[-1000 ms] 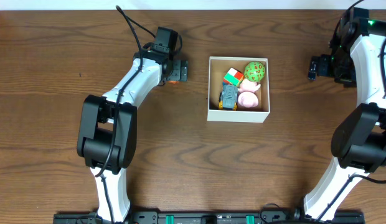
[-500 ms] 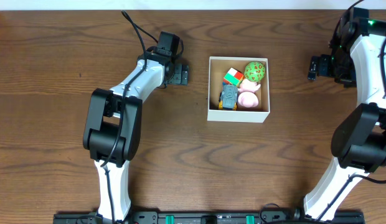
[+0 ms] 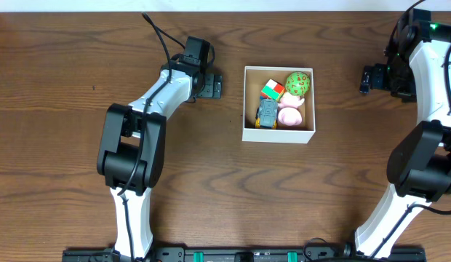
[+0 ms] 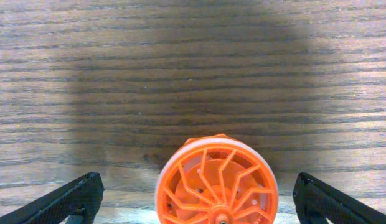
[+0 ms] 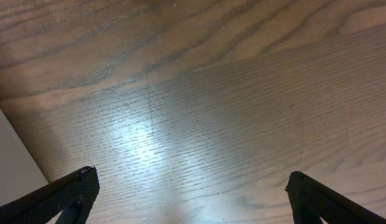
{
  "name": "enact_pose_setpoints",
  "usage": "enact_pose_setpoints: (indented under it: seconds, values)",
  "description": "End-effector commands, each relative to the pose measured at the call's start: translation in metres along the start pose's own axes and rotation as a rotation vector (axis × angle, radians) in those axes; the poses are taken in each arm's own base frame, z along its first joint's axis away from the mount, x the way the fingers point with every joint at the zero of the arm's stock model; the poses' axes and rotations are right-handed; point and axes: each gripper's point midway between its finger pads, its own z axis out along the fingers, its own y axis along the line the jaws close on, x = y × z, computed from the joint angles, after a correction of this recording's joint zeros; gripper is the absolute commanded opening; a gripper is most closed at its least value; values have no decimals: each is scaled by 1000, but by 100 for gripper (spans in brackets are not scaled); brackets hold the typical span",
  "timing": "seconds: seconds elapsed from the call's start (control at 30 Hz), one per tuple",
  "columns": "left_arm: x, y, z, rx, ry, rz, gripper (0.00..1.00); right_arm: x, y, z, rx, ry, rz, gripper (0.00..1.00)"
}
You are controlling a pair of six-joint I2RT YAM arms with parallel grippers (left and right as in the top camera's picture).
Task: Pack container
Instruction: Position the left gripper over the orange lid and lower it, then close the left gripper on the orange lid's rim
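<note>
You are working over a wooden table (image 3: 58,182) that fills the overhead view. On it, the left arm (image 3: 131,145) has swung its elbow a little toward the centre over the last second, and it has been steady for the last half of that. The right arm (image 3: 429,109) has kept to the right edge of the frame throughout. The container (image 3: 278,135) sits right of centre in the upper half. It has not moved and already holds a green ball (image 3: 298,83), a coloured cube (image 3: 272,90), a pink toy (image 3: 289,115) and a small vehicle (image 3: 268,113). The left gripper (image 3: 209,86), just left of the container, now covers the orange piece that showed beside it a second ago. The left wrist view confirms this: its fingers (image 4: 81,198) stand wide apart, and an orange spoked wheel (image 4: 216,186) sits on the wood between them, touched by neither. The right gripper (image 3: 366,78), at the upper right, is also spread wide over bare wood and holds nothing. The wheel looks like the last loose item, so closing on it is probably your next move.
</note>
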Motion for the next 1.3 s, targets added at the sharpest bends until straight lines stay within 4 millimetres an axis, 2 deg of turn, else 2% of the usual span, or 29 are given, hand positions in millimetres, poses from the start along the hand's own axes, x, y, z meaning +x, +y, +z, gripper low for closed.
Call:
enact_pose_setpoints:
  seconds: [0.0,0.13,0.17,0.23,0.4,0.6,0.87,1.13,1.27]
  values:
    - [9,-1,12,1,30,-2,98,1,-1,-2,-1,-3,-5,99]
    - [9,-1,12,1,30,-2,95,1,-1,-2,0,-3,-5,99]
    - [9,-1,12,1,31,-1,89,1,-1,-2,-1,-3,-5,99]
    - [10,-1,12,1,33,-2,84,1,-1,-2,-1,-3,-5,99]
    - [10,-1,12,1,32,-2,79,1,-1,-2,-1,-3,-5,99]
    - [2,-1,12,3,2,4,77,1,-1,-2,0,-3,-5,99]
    - [0,-1,12,4,-5,3,60,1,-1,-2,-1,-3,-5,99]
    - [1,-1,12,4,-3,4,59,1,-1,-2,-1,-3,-5,99]
    - [-2,-2,4,5,-10,5,59,1,-1,-2,0,-3,-5,99]
